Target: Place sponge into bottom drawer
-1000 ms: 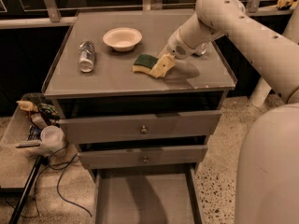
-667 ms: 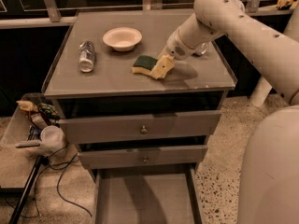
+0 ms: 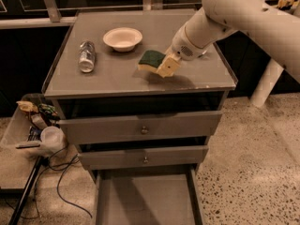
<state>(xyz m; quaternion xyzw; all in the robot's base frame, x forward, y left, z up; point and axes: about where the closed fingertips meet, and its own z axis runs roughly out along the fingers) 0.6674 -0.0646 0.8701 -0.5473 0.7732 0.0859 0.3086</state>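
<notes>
The sponge [image 3: 151, 59], dark green on top with pale yellow foam beneath, is at the middle of the grey cabinet top [image 3: 112, 76], tilted and slightly raised over its own shadow. My gripper [image 3: 162, 65] reaches in from the upper right and is shut on the sponge's right end; one tan finger [image 3: 168, 67] shows in front of it. The bottom drawer [image 3: 145, 201] is pulled open at the foot of the cabinet, a shallow grey tray with nothing in it, directly below and in front of the sponge.
A white bowl [image 3: 123, 38] and a silver can lying on its side [image 3: 86, 56] sit on the cabinet top's left half. Two upper drawers with knobs [image 3: 143, 130] are nearly shut. A tray of clutter, cables and a stand [image 3: 37, 130] sits at the left on the floor.
The sponge and my gripper have shifted slightly up and to the right, and the sponge now sits a little off the cabinet top. The part of my arm at the lower right has moved out of view; nothing else moved.
</notes>
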